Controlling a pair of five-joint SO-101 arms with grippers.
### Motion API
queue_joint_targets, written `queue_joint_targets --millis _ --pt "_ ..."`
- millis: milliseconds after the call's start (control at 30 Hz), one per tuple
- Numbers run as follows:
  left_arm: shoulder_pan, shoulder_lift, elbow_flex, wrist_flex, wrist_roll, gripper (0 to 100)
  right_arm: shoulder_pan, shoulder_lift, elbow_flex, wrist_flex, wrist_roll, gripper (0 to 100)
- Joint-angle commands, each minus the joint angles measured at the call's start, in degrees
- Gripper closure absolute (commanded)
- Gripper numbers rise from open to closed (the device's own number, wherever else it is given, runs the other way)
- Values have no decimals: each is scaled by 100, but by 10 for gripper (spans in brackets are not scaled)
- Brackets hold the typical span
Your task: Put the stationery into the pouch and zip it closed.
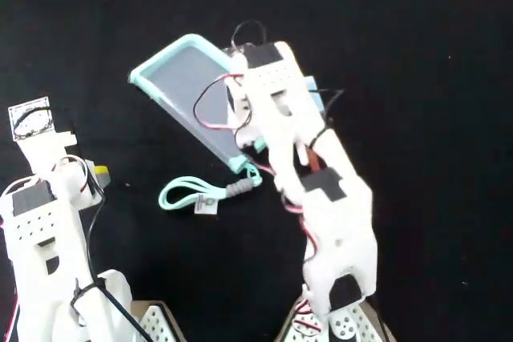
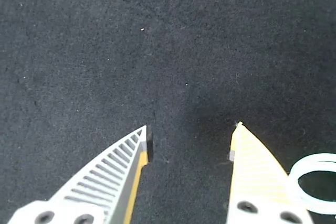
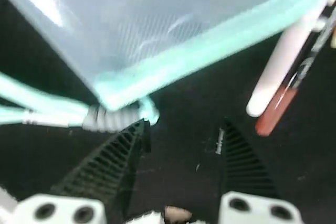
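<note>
The right pincer [image 3: 182, 127] is spread wide and holds nothing. Both its tips hang over the black cloth [image 1: 417, 118]. One finger [image 3: 123, 148] is just beside the grey ribbed end of the strap [image 3: 37, 109], at a corner of the pouch [image 3: 173, 24]. Two pens [image 3: 286, 64] lie on the cloth near the pouch's edge.

The left pincer [image 2: 192, 129] is also spread and empty, with only the cloth between its tips. A pale ring [image 2: 315, 182] is next to one finger.

In the high view the pouch [image 1: 180, 86] lies flat, toward 11 o'clock from the table's middle. Its strap [image 1: 184, 192] trails off at 7 o'clock of it.
</note>
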Motion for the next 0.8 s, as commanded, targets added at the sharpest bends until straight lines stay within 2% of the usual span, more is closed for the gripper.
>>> queue_joint_targets --millis 0,100,200,267,600,767 --pt "-48 -149 -31 -105 26 740 -396 -1042 1147 -545 -141 756" --pt "-48 -149 -22 -105 26 740 -607 -1771 2360 -1670 105 750" --pt "-48 -141 -22 -105 26 740 -624 -2378 3345 -2664 888 750" --pt "-48 -132 -22 -105 26 740 -607 -2659 3688 -2954 1451 750" --pt "-48 -132 -22 -105 26 740 -1160 -2835 3855 -2066 3719 751" --pt "-48 -123 -22 -105 26 740 -1231 -2826 4022 -1916 4440 751"
